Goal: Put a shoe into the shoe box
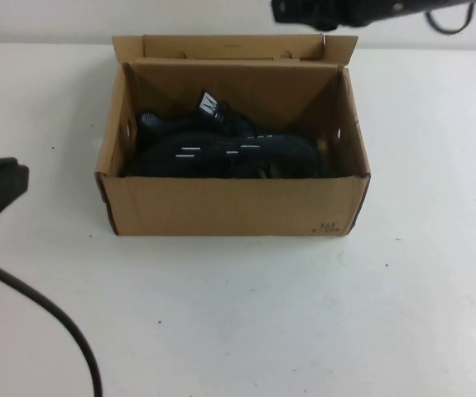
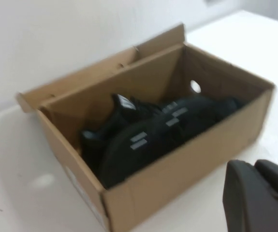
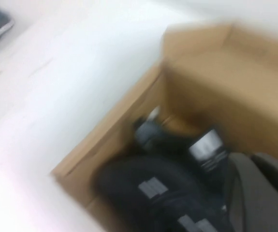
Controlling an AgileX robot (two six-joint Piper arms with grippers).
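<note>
High view: shoe (image 1: 221,149) lodged inside box (image 1: 233,203) on table (image 1: 246,314), placement judged done; right pincer (image 3: 262,193) closed empty above box, left pincer (image 2: 259,198) closed beside it; only withdrawal required.

Black shoe (image 1: 221,149) lies inside open cardboard shoe box (image 1: 229,207), prob on its side
</note>
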